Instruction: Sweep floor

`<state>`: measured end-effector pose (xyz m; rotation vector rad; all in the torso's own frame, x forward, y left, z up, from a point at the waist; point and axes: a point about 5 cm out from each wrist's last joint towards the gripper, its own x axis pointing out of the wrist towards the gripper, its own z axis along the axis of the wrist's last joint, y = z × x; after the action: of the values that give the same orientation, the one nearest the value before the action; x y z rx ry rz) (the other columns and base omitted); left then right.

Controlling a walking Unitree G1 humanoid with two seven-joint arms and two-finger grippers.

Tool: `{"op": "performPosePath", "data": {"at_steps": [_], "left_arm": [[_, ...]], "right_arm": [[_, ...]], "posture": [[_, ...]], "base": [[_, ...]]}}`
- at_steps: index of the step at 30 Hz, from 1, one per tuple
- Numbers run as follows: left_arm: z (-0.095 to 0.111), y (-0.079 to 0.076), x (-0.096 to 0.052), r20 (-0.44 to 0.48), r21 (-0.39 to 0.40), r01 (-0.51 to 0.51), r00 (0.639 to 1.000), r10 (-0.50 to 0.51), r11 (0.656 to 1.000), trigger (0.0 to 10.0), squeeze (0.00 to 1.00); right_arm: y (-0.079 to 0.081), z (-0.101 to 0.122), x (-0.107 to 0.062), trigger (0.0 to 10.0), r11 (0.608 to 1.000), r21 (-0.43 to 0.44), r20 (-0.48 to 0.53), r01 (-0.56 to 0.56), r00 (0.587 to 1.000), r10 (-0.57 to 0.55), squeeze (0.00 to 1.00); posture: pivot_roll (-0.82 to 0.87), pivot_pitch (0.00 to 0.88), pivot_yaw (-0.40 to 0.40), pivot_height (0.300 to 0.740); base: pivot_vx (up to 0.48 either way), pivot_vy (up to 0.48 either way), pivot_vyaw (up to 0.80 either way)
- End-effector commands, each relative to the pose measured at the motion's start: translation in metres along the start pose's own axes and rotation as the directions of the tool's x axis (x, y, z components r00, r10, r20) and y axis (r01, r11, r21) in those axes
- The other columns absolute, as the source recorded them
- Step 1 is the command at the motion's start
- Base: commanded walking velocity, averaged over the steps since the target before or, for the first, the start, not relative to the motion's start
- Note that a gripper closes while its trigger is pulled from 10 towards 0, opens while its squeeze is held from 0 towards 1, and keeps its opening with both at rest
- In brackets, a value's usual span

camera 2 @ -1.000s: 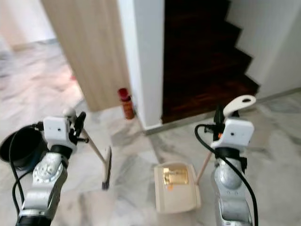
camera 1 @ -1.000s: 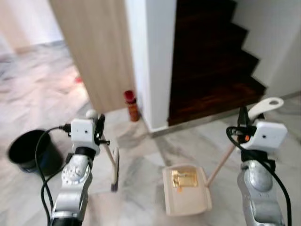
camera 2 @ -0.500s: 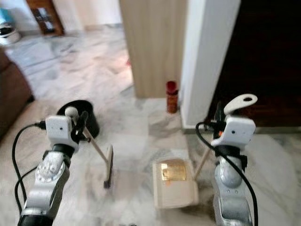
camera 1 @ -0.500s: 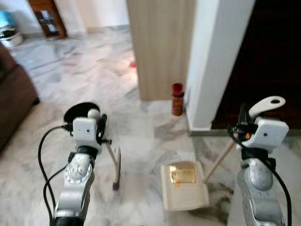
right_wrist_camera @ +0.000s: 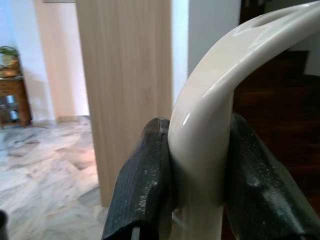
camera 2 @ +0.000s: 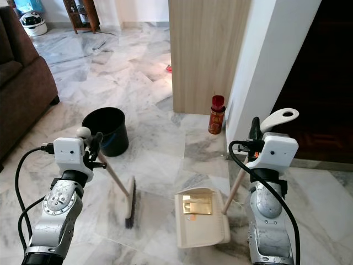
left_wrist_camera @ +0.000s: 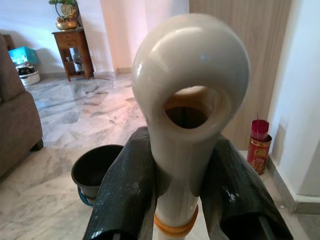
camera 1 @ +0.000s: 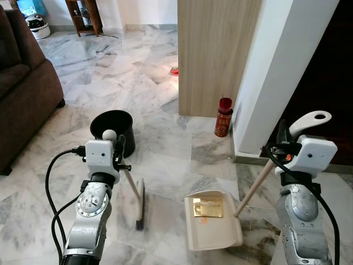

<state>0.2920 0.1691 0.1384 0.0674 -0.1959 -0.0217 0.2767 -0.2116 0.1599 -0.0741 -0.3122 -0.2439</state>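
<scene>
Looking down through my head cameras, my left gripper (camera 1: 117, 150) holds the broom (camera 1: 134, 193) by the top of its handle, the stick slanting down and away to a dark brush head on the marble floor (camera 1: 165, 138) just to the right of that arm. My right gripper (camera 1: 282, 142) holds the dustpan (camera 1: 212, 220) by its long handle, the cream pan lying flat on the floor below and inward of it, a gold patch on its tray. Beyond my left gripper stands a black bucket (camera 1: 113, 131); beyond my right, a red can (camera 1: 223, 117) beside the white pillar (camera 1: 276, 72).

From my left wrist, both black fingers (left_wrist_camera: 125, 190) are clamped on the broom's looped cream handle end.

From my right wrist, my fingers (right_wrist_camera: 145, 185) squeeze the dustpan's curved cream handle.
</scene>
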Motion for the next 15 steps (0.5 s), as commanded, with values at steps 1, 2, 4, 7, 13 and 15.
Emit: {"op": "performPosePath", "data": {"at_steps": [1, 2, 4, 7, 13, 15], "left_arm": [[0.0118, 0.0056, 0.0032, 0.049, 0.022, -0.014, 0.999, 0.013, 1.000, 10.0, 0.00], [0.0119, 0.0051, 0.0033, 0.049, 0.021, -0.013, 0.999, 0.012, 1.000, 10.0, 0.00], [0.0118, 0.0049, 0.0031, 0.050, 0.020, -0.012, 0.999, 0.011, 1.000, 10.0, 0.00], [0.0116, 0.0046, 0.0028, 0.049, 0.019, -0.011, 0.999, 0.010, 1.000, 10.0, 0.00], [0.0116, 0.0049, 0.0021, 0.050, 0.020, -0.011, 0.999, 0.010, 1.000, 10.0, 0.00], [0.0118, 0.0051, 0.0021, 0.050, 0.020, -0.012, 0.999, 0.011, 1.000, 10.0, 0.00]], "right_arm": [[0.0017, 0.0064, 0.0034, 10.0, 1.000, 0.019, 0.028, 0.000, 1.000, 0.000, 0.00], [0.0008, 0.0059, 0.0038, 10.0, 1.000, 0.023, 0.025, 0.002, 1.000, -0.003, 0.00], [0.0006, 0.0055, 0.0040, 10.0, 1.000, 0.028, 0.022, 0.005, 1.000, -0.005, 0.00], [0.0025, 0.0048, 0.0051, 10.0, 0.999, 0.041, 0.015, -0.002, 1.000, 0.001, 0.00], [0.0047, 0.0043, 0.0053, 10.0, 0.999, 0.050, 0.013, -0.007, 1.000, 0.007, 0.00], [0.0060, 0.0041, 0.0057, 10.0, 0.999, 0.052, 0.012, -0.011, 1.000, 0.010, 0.00]], "posture": [[-0.01, 0.066, 0.042, 0.740], [-0.01, 0.066, 0.042, 0.740], [-0.01, 0.060, 0.042, 0.740], [-0.01, 0.052, 0.042, 0.740], [0.00, 0.048, 0.042, 0.740], [0.00, 0.048, 0.042, 0.740]], "base": [[0.000, 0.360, 0.00], [0.000, 0.360, 0.00], [0.000, 0.360, 0.00], [0.000, 0.356, -0.41], [0.000, 0.355, -0.33], [0.000, 0.358, 0.00]]}}
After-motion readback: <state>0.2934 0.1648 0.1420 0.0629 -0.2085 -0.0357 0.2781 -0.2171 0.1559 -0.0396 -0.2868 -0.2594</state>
